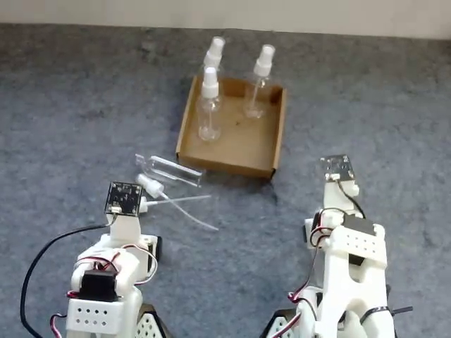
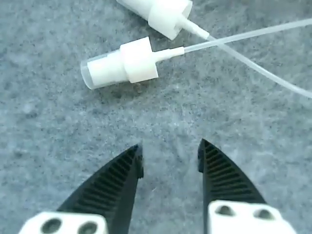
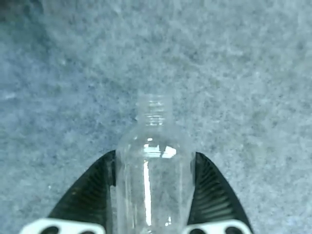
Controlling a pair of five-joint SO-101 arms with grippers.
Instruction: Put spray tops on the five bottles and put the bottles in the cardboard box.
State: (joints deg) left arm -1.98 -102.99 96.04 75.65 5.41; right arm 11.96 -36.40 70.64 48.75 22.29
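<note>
Nearest us, two white arms sit at the tabletop's near edge. Left gripper [image 2: 169,151]: black jaws parted, nothing between them, over the grey felt tabletop [image 1: 70,105]. Just beyond its tips we count two loose white spray tops with thin dip tubes, the nearer spray top [image 2: 122,66] and the farther spray top [image 2: 161,12]. Right gripper [image 3: 155,158]: closed around a clear plastic bottle without a top [image 3: 153,131], neck past the fingertips; its wrist view gives us that grip.

We count five bottles. The high view adds a bare lying bottle [image 1: 173,171] by the near left corner of the brown cardboard box [image 1: 225,165]. Upright inside are the left capped bottle [image 1: 208,113] and the right capped bottle [image 1: 256,95]. A third capped bottle [image 1: 215,51] stands at the box's far left corner; inside or behind, we cannot tell.
</note>
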